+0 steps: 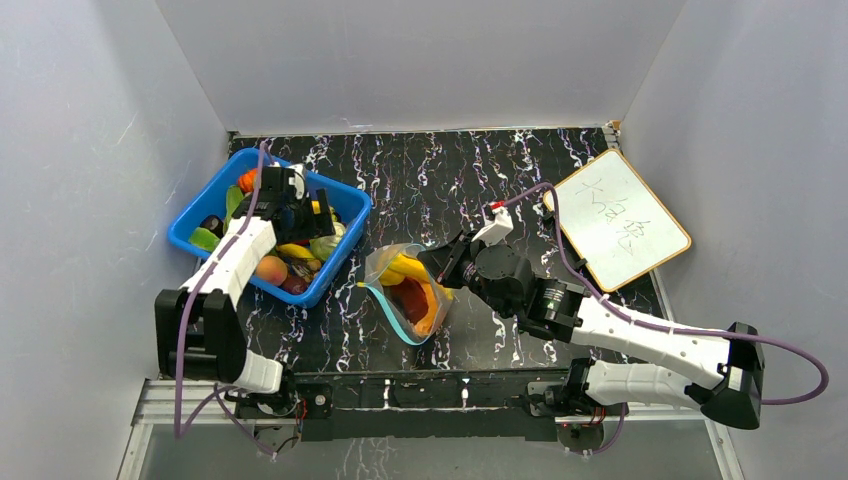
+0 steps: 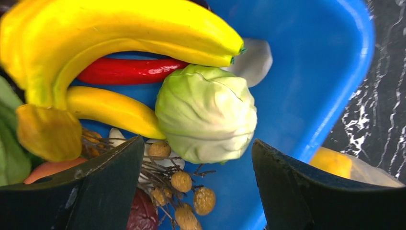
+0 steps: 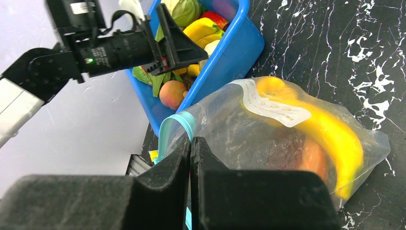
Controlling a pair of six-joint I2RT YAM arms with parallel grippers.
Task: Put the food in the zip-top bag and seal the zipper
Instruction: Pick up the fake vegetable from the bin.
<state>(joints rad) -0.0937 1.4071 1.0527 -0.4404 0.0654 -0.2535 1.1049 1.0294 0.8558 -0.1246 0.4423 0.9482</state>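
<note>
One cabbage [image 2: 206,112] beneath left tool [image 2: 196,141], jaws apart

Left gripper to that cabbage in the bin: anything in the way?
Nothing visible. The left gripper hangs open over the blue bin, its jaws framing the cabbage; the bananas lie beside it, not over it.

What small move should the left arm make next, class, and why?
Probably lower the left gripper and close on the cabbage. Its open fingers hang above it in the blue bin, while the right gripper, shut, seems to pinch the bag at its mouth edge, a banana already inside.
</note>
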